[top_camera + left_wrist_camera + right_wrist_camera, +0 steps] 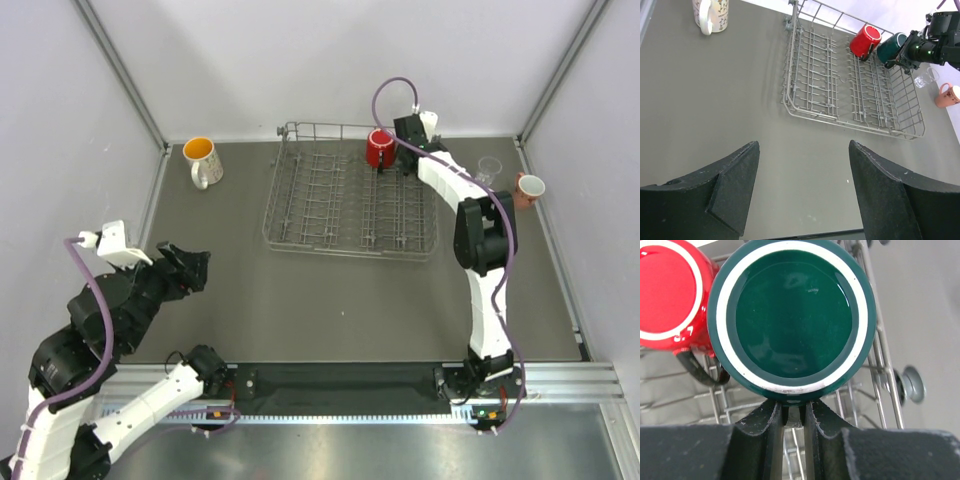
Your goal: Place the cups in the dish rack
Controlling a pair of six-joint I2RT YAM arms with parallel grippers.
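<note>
The grey wire dish rack (350,205) stands at the middle back of the table. A red mug (380,148) lies upside down in its far right corner. Right beside it, the dark green mug (791,315) hangs bottom-up over the rack, with my right gripper (791,407) shut on its handle. The left wrist view shows the green mug (891,47) next to the red mug (864,41). My left gripper (190,265) hovers open and holds nothing over the near left of the table. The white speckled mug (203,160) stands upright, left of the rack.
A clear glass (488,168) and a salmon-pink mug (528,188) stand on the table to the right of the rack, near the right wall. Frame posts and walls close in the table on three sides.
</note>
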